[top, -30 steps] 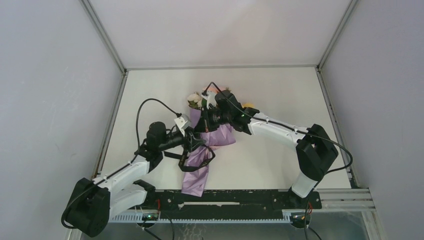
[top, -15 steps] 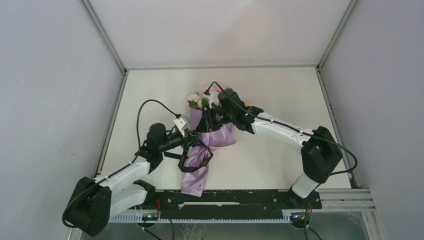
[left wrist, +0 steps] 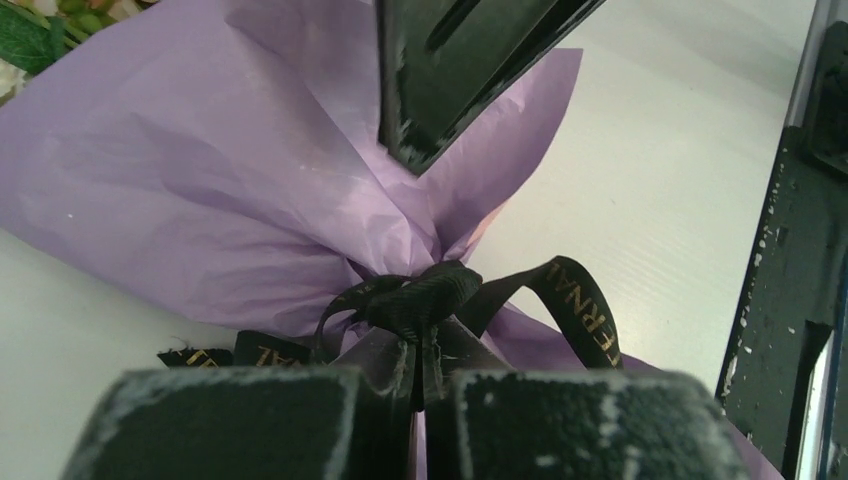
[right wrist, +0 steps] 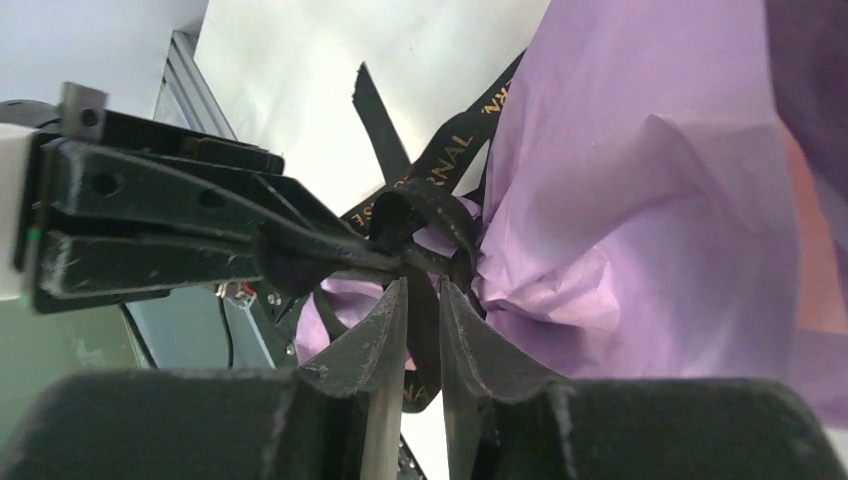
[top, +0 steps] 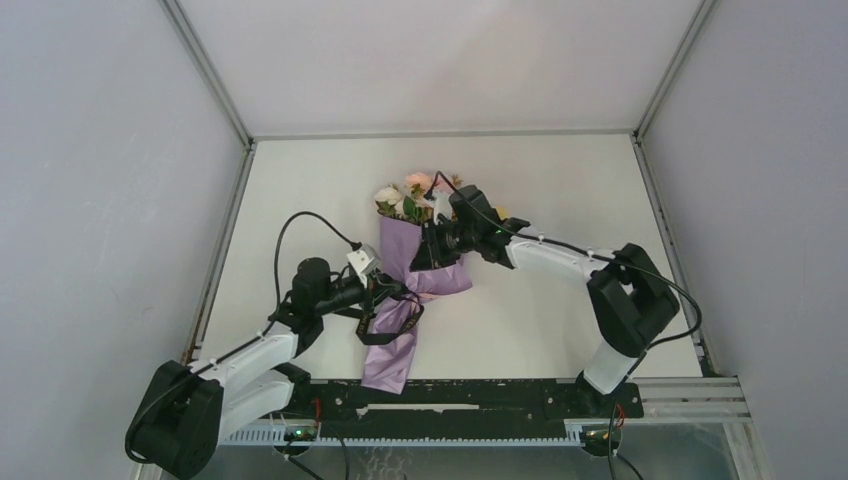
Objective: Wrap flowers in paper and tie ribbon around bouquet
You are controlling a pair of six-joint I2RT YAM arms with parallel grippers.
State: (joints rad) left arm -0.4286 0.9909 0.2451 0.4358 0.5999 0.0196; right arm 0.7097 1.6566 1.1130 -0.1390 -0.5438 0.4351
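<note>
Matte white table (top: 560, 330), crinkled lilac paper (left wrist: 200, 200) — floppy ribbon (left wrist: 420, 295)

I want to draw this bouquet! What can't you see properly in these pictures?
Stems: every view, wrapped inside the paper.
Flowers: left wrist view, cut off at the corner.
Words on the ribbon: both wrist views, folds hide letters.
Right hand: right wrist view, unclear whether it pinches the ribbon.

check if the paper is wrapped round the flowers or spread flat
Wrapped. The paper is gathered into a cone, pinched at a neck by the ribbon, with the flowers poking out the top.
</note>
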